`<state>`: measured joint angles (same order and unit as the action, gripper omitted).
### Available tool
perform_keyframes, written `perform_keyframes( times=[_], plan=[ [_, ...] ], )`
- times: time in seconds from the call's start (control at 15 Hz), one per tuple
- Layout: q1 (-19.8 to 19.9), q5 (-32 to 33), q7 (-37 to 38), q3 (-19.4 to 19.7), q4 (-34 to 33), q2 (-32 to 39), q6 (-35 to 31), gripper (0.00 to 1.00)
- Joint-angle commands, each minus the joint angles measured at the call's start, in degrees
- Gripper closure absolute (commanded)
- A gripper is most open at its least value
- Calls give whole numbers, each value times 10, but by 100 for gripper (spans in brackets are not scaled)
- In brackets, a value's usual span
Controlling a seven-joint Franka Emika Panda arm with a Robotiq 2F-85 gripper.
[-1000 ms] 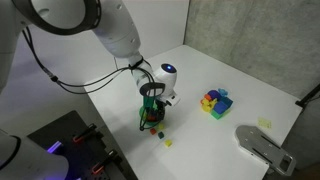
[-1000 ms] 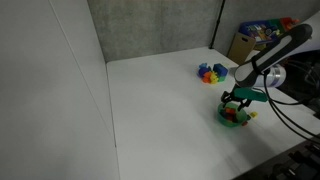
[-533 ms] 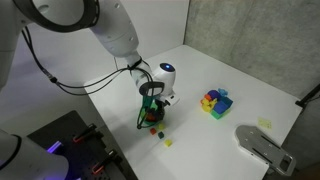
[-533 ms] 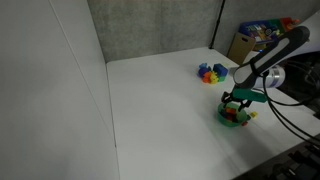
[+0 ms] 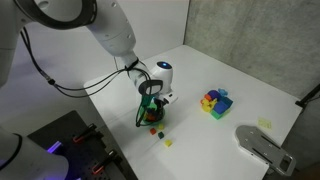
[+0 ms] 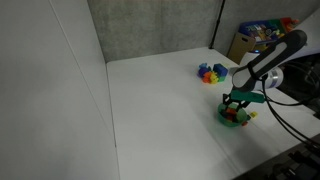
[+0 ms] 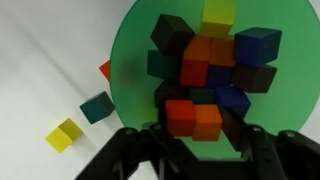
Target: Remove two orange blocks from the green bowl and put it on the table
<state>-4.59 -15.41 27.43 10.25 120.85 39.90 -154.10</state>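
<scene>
The green bowl (image 7: 135,60) holds a heap of dark, blue, yellow and orange cubes. In the wrist view my gripper (image 7: 195,128) reaches into the bowl's near side. Its two black fingers press on a side-by-side pair, a red-orange block (image 7: 180,117) and an orange block (image 7: 208,122). More orange cubes (image 7: 205,52) lie in the middle of the heap. In both exterior views the gripper (image 5: 151,106) (image 6: 236,102) points straight down into the bowl (image 5: 147,119) (image 6: 228,116) on the white table (image 5: 200,70).
Loose cubes lie on the table beside the bowl: a teal one (image 7: 96,107), a yellow one (image 7: 64,134) and an orange-red one (image 7: 104,70). A multicoloured block cluster (image 5: 215,102) (image 6: 210,72) stands further off. A grey device (image 5: 262,148) sits near the table corner.
The jaws have closed in on the pair of blocks. The arm has barely moved over the bowl.
</scene>
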Motion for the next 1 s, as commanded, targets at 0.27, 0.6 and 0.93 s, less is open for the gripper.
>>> perform_keyframes(
  times=[0.27, 0.6, 0.93],
  plan=[
    [-19, 31, 19, 18, 10, -22, 9, 69],
    [-15, 44, 0, 9, 33, -85, 36, 69],
    [1, 67, -13, 8, 58, -147, 86, 69]
  ],
)
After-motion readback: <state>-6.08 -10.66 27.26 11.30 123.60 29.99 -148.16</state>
